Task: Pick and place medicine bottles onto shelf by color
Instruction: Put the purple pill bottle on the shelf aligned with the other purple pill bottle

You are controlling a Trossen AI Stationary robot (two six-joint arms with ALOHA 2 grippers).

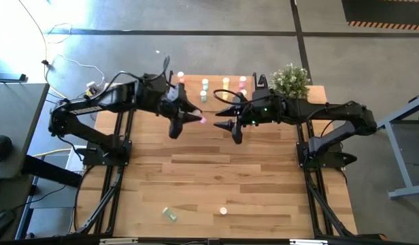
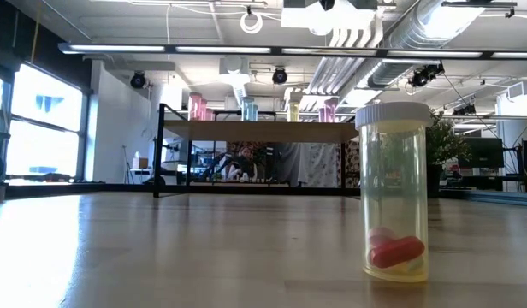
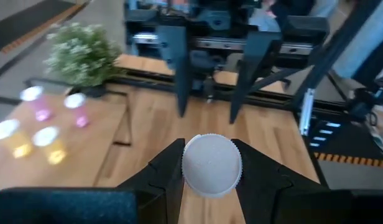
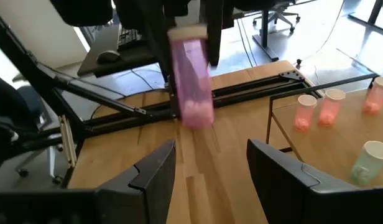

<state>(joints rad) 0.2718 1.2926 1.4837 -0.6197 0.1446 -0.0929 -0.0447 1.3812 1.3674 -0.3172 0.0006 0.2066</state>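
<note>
My left gripper (image 1: 198, 118) is over the middle of the table, shut on a pink medicine bottle (image 1: 203, 120). The bottle's pale cap (image 3: 211, 165) faces the left wrist camera. Its pink body (image 4: 193, 84) shows in the right wrist view. My right gripper (image 1: 224, 113) is open and faces it a short way to the right, touching nothing. The shelf (image 1: 213, 95) stands at the far edge with several bottles (image 1: 205, 85) upright on top. A yellow bottle (image 1: 223, 211) stands near the near edge (image 2: 393, 192), and a green one (image 1: 170, 214) lies beside it. My left gripper pinches the pink bottle between its two fingers (image 3: 170, 168) at the cap end (image 3: 211, 165). The fingers reach in level from the table's left. The pink body (image 4: 193, 84) sticks out past the fingertips toward my right gripper, lifted clear of the table.
A potted plant (image 1: 290, 80) stands at the far right corner beside the shelf. Pink and yellow bottles (image 3: 48, 143) stand on the shelf's right end, orange-red ones (image 4: 316, 112) further left. Bare tabletop (image 1: 216, 170) lies between the grippers and the near bottles.
</note>
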